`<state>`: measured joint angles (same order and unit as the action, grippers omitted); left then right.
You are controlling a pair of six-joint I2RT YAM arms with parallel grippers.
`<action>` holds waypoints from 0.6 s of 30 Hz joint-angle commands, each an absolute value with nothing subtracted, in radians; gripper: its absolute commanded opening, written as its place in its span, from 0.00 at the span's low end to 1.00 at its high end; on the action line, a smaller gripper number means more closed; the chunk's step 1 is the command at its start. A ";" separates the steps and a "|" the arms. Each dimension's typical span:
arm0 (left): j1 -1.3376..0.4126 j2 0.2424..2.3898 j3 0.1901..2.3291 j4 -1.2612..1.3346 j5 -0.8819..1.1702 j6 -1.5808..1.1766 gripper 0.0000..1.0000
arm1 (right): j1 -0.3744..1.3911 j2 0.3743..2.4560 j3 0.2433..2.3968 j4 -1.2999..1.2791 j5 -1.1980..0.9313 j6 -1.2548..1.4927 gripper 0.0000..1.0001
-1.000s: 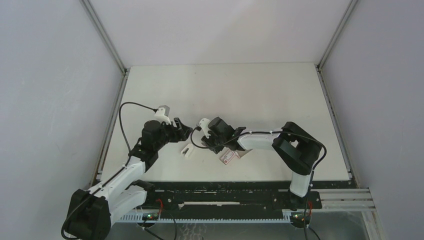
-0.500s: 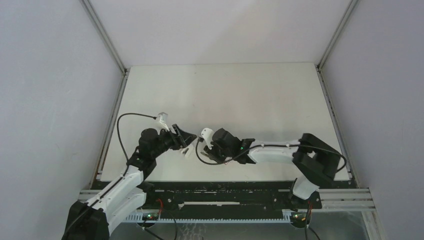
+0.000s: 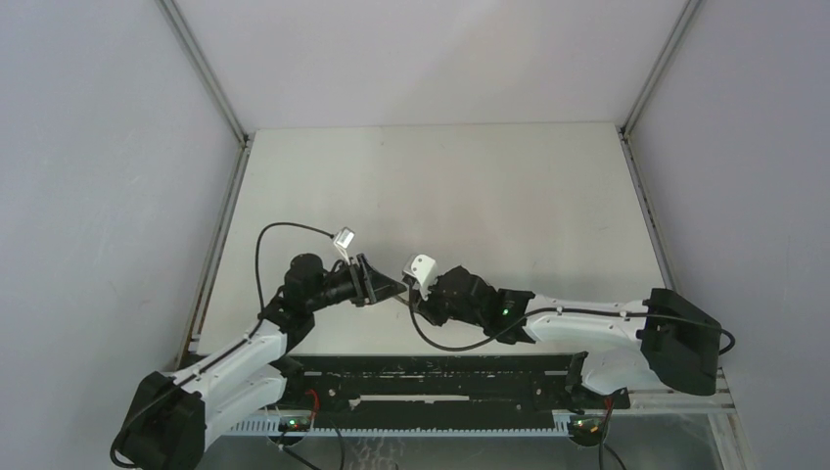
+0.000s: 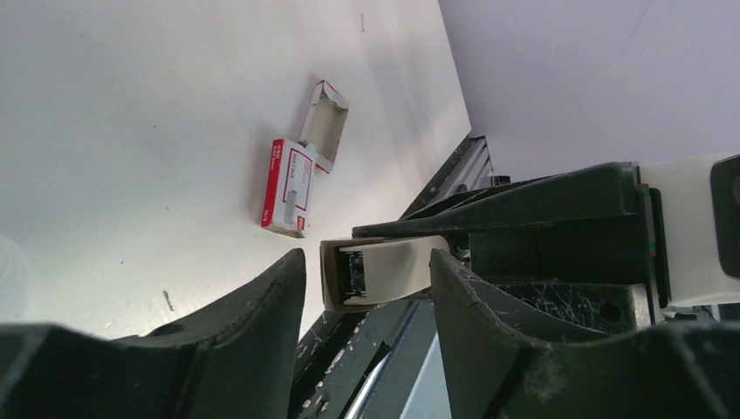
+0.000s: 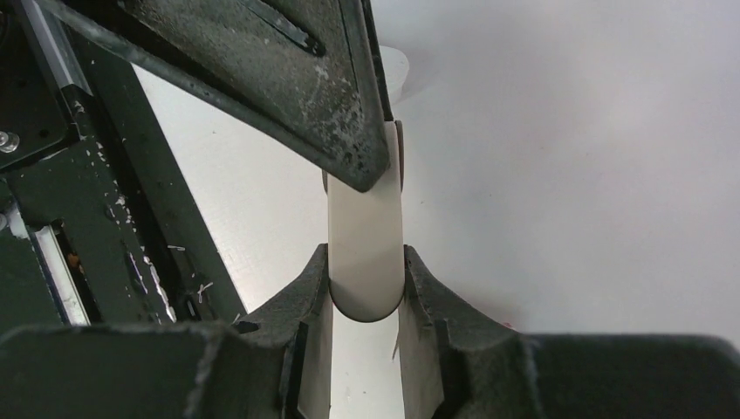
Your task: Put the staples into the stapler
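Above the worktop's near edge, the left pincer is standing open, straddling the open end of the white stapler; the right pincer is gripping the stapler's rounded end, holding it aloft between both arms.

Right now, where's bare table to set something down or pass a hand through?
Free: the far table up to the back wall, and the right side toward the rail. Crowded: near centre, where left gripper and right gripper meet on the stapler, staple box close by.
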<state>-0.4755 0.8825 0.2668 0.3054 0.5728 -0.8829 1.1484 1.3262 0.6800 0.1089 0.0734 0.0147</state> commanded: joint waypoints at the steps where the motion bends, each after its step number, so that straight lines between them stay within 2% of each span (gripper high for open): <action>1: -0.479 0.854 0.284 0.362 0.602 -0.930 0.57 | 1.161 1.257 0.665 0.178 0.122 0.037 0.06; 18: -0.559 0.861 0.273 0.450 0.637 -1.025 0.54 | 1.216 1.178 0.618 0.225 0.170 0.032 0.06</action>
<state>-0.5411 0.8696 0.2668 0.3702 0.6071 -0.9787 1.1957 1.2198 0.6231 0.1486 0.1493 0.0227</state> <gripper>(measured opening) 0.543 0.247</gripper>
